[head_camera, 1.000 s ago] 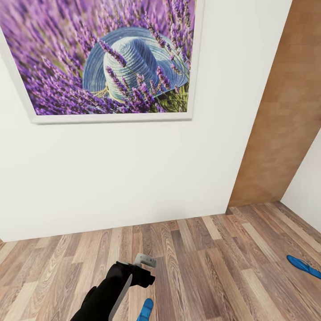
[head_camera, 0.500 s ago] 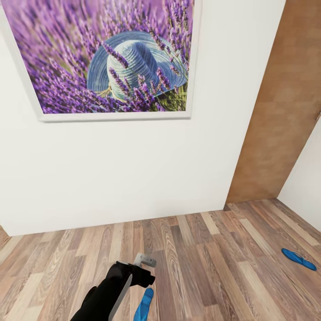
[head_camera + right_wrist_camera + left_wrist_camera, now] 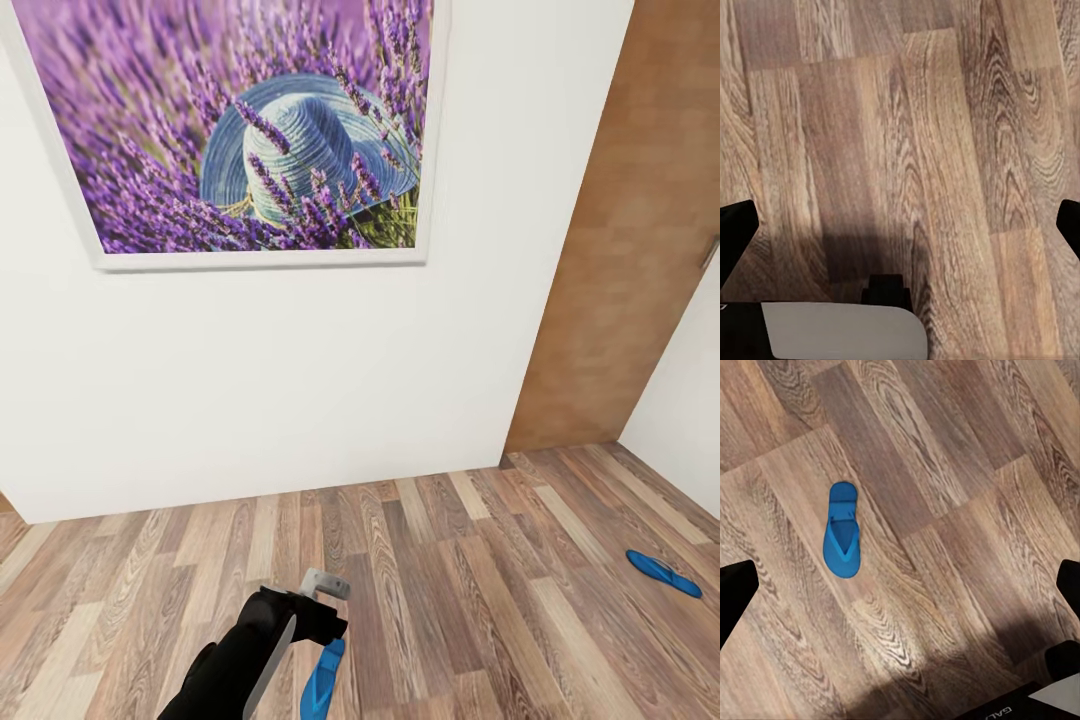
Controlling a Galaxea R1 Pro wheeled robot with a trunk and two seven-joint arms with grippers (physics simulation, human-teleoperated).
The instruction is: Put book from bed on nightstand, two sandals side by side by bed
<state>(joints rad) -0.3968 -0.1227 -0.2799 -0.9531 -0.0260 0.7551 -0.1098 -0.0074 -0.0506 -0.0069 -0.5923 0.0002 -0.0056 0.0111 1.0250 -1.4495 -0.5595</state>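
Observation:
Two bright blue sandals lie on the wood-plank floor. One sandal (image 3: 662, 574) rests far right near a white wall. The other sandal (image 3: 322, 678) lies at the bottom of the head view, partly behind my black left arm (image 3: 255, 650). In the left wrist view that sandal (image 3: 842, 530) lies flat below my left gripper (image 3: 900, 592), which is open and well above it, holding nothing. My right gripper (image 3: 900, 232) hangs open over bare planks. The bed, the book and the nightstand are out of view.
A white wall (image 3: 300, 380) with a large framed lavender-and-hat picture (image 3: 240, 130) stands straight ahead. A brown wooden door panel (image 3: 630, 250) is at the right, with another white wall (image 3: 690, 400) beside it. Wood floor (image 3: 450, 560) stretches between the sandals.
The whole head view has shifted, so the camera moved. The near sandal shows more beside my left arm, and the far one sits slightly higher and further left. The arm keeps its pose.

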